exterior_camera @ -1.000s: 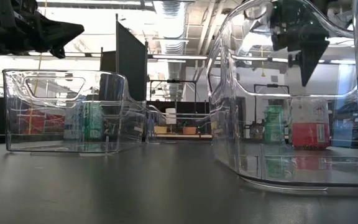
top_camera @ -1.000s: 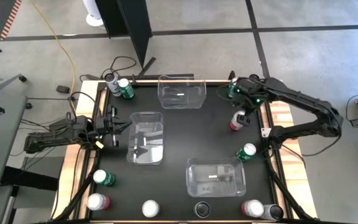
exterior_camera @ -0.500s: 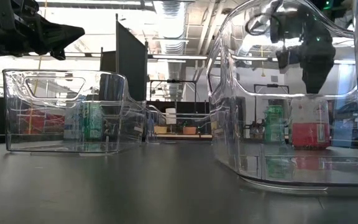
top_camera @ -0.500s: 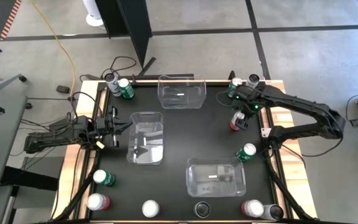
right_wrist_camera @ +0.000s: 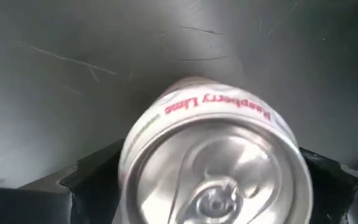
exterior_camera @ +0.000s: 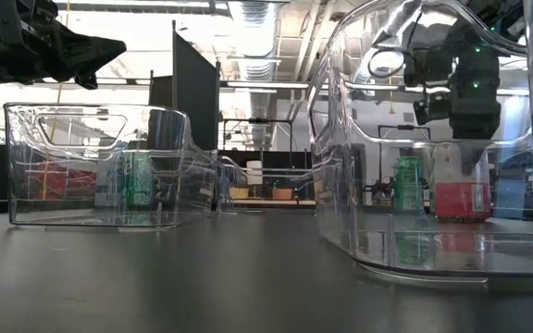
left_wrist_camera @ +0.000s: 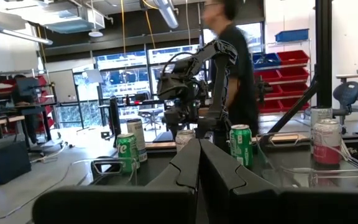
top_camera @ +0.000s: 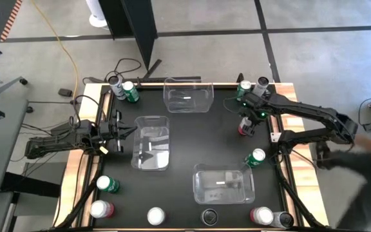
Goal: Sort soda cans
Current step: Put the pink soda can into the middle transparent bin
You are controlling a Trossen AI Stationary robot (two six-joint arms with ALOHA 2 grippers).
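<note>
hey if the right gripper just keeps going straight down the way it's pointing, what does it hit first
Most likely the red-pink can. The right gripper hangs open right above that can's silver top, one finger on either side, so it would straddle the can rather than reach the black table.

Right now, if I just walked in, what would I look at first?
Probably the right gripper, open and poised over a red-pink can near the table's right edge, one finger on each side of it. Next, three clear bins spread over the black table, all without cans, while other cans wait around the edges.
</note>
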